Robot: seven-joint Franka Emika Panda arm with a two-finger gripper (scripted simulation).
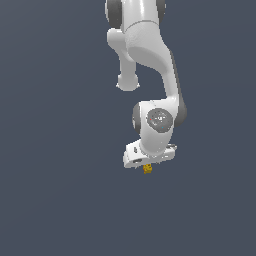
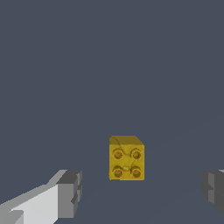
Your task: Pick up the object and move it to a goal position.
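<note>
The object (image 2: 126,158) is a small yellow-orange block with several round dark studs on its face. In the wrist view it lies on the grey floor between my two fingers, apart from both. One finger (image 2: 70,192) and the other finger (image 2: 214,188) stand wide apart, so my gripper (image 2: 141,190) is open and empty. In the exterior view the object (image 1: 147,169) peeks out just under the white hand (image 1: 148,155), whose fingers are hidden behind the wrist.
The plain dark grey floor (image 1: 60,200) fills both views. The white arm (image 1: 150,55) comes down from the top of the exterior view.
</note>
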